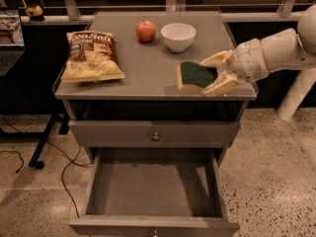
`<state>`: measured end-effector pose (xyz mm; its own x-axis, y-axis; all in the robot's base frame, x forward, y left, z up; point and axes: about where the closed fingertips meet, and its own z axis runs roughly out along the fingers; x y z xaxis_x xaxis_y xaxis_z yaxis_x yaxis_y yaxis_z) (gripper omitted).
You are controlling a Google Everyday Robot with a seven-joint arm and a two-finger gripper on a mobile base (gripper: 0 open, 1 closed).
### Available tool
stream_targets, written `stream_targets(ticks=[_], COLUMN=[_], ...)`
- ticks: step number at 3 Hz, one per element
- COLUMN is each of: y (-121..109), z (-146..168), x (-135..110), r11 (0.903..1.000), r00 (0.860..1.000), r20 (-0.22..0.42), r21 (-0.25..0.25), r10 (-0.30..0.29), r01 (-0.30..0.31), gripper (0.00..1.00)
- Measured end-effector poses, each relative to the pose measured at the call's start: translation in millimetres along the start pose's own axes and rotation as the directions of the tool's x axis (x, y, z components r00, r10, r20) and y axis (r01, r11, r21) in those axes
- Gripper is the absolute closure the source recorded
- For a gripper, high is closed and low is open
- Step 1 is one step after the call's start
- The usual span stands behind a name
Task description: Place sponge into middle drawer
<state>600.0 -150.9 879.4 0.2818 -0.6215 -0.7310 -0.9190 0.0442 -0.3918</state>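
My gripper reaches in from the right and is shut on the sponge. The sponge's dark green face is towards the camera and its pale yellow foam shows along the lower edge. It hangs tilted just above the front right part of the grey cabinet top. The middle drawer is pulled out wide at the bottom of the view. Its flat grey floor is bare. It lies below and to the left of the sponge, nearer the camera.
On the cabinet top are a chip bag at the left, a red apple and a white bowl at the back. A shut knobbed drawer front sits one tier above the open drawer. Cables lie on the floor at the left.
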Motion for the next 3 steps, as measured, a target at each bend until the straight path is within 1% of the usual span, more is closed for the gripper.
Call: stream_targets(ticks=[1, 2, 3], y=[0, 15, 50], z=[0, -4, -16], x=[0, -9, -22], r11=[1.0000, 0.9998, 0.9976], r00=[1.000, 1.000, 1.000], r20=[0.000, -0.006, 0.014], r21=[0.000, 0.019, 0.068], r10=[0.000, -0.003, 0.015], r01=[0.000, 0.003, -0.016], gripper=[1.00, 1.00, 1.00])
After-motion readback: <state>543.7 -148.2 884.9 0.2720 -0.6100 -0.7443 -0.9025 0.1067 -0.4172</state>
